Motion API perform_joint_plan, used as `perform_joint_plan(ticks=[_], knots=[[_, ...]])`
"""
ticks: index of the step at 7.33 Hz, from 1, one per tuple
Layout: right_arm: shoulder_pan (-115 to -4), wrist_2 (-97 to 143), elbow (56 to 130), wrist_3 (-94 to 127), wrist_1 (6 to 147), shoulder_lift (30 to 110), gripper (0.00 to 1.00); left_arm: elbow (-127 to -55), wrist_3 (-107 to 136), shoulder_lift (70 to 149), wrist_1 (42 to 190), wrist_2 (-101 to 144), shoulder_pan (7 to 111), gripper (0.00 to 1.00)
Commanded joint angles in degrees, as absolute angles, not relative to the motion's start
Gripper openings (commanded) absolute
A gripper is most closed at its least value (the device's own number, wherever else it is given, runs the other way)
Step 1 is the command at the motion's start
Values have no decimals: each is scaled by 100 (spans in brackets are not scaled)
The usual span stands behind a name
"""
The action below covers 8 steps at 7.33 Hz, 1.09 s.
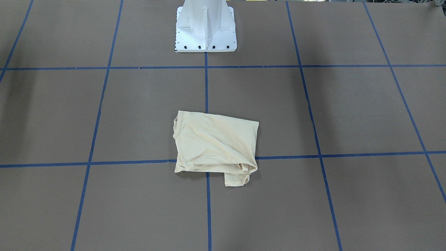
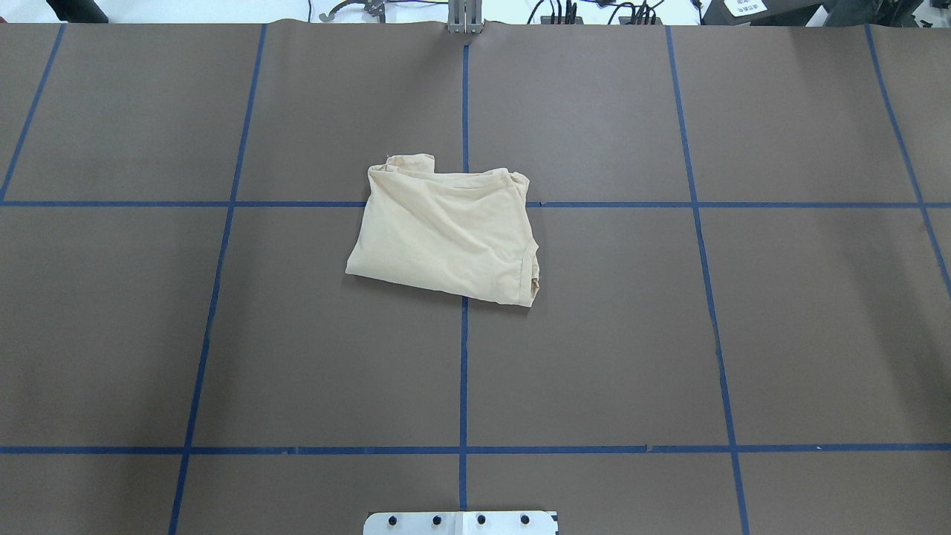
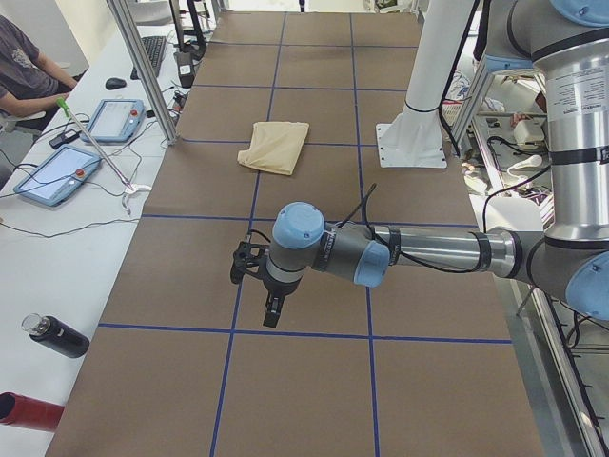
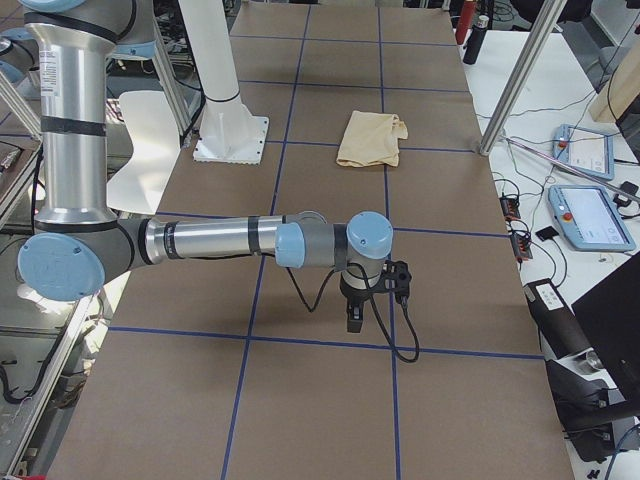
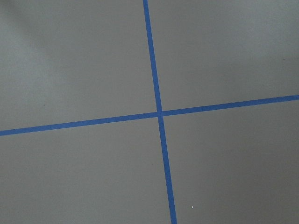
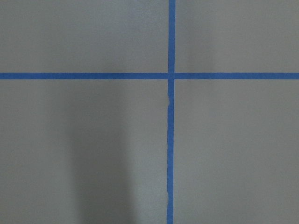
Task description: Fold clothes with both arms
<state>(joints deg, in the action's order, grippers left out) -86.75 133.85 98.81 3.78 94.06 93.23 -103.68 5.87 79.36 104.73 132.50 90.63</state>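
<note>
Loosely folded pale yellow shirt [image 1: 214,143]

One T-shirt [image 1: 216,143], two arms [image 3: 428,250] [image 4: 210,240], one pedestal [image 1: 205,28], two tablets [image 3: 57,176], two bottles [image 3: 57,335].

Opposed high views and two end views sharing the shirt [image 2: 446,238]; wrist views close, downward.

A pale yellow long-sleeved T-shirt of thin jersey [image 2: 446,230] lies folded, rumpled, near the middle of the worktop [image 2: 223,334], neckline [image 2: 532,267] at 3 o'clock, cuff [image 2: 412,162] protruding at 11 o'clock.
</note>
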Motion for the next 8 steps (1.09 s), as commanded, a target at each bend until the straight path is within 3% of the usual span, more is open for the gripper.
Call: perform_joint_plan(ticks=[1,8], knots=[[-8675,13394,9879,387,9404,9334,100,-10406,580,7937,10424,13271,9070,100],[-8675,13482,9896,396,9404,9299,100,-10503,580,7928,10441,13342,9070,100]])
